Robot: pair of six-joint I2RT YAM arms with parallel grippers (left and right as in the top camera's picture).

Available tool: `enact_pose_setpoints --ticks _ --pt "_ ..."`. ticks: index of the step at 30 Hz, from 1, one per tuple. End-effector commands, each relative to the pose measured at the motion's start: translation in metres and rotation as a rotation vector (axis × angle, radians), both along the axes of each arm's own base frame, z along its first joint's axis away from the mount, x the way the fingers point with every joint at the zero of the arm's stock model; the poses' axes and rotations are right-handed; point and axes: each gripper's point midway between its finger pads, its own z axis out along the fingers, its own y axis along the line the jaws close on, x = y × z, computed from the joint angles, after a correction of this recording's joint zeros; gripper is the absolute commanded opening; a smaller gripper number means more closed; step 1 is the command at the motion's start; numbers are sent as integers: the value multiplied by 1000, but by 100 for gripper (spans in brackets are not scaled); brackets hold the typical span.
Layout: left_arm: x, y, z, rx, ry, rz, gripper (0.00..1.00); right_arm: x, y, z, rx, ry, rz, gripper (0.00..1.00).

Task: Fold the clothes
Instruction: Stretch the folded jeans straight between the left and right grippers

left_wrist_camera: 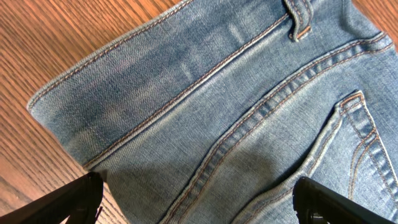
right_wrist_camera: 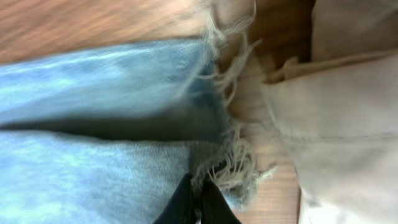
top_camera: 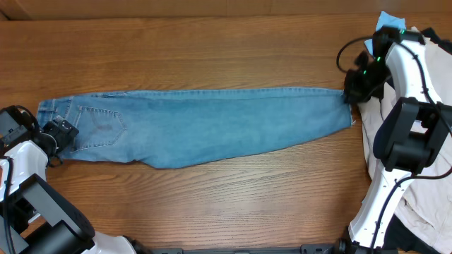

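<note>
**Across the table from 9 to 3 o'clock: jeans flat, an arm at each end**

From 9 o'clock to 3 o'clock on my overhead view, the light-blue jeans (top_camera: 212,123) lie stretched flat on the wooden table (top_camera: 212,212). The waist is at 9 and the leg ends at 3.

My left gripper (top_camera: 62,134) sits at the waist end. Its wrist camera shows the fingers (left_wrist_camera: 74,200) spread wide and released. Between them I see the waistband (left_wrist_camera: 143,68), a belt loop (left_wrist_camera: 300,18) and a stitched back pocket (left_wrist_camera: 367,143).

My right gripper (top_camera: 351,93) is at the leg end. Its fingers (right_wrist_camera: 185,208) are clenched together on the frayed hem (right_wrist_camera: 233,165), though that view is blurred.

Beige garments (top_camera: 424,204) are heaped at 3 to 4 o'clock, just beside the hem. A small sky-blue cloth (top_camera: 387,20) lies at 2 o'clock.
</note>
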Motion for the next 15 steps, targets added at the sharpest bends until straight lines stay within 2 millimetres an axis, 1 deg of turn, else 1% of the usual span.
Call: enact_pose_setpoints --ticks 1,3,4,5,7,11,13,15 --pt "2 -2 -3 -2 4 -26 100 31 -5 53 -37 -168 -18 4" --pt "2 -2 -3 -2 4 -27 100 35 -6 52 -39 -178 -36 4" --pt "2 -2 -3 -1 4 -26 100 35 -6 46 -36 -164 -48 4" --pt "2 -2 -3 -2 4 -27 100 34 -6 43 -35 -160 -48 4" --pt "2 -2 -3 -1 4 -26 100 29 -5 31 -30 -129 -48 4" --pt "3 -1 -2 -2 -5 -21 100 23 -3 25 -24 -101 -49 4" --pt "10 -4 1 -15 -41 -38 100 23 -5 25 -25 -100 -51 4" --pt "23 -11 7 -51 -111 -80 100 23 -6 25 -29 -100 -52 4"
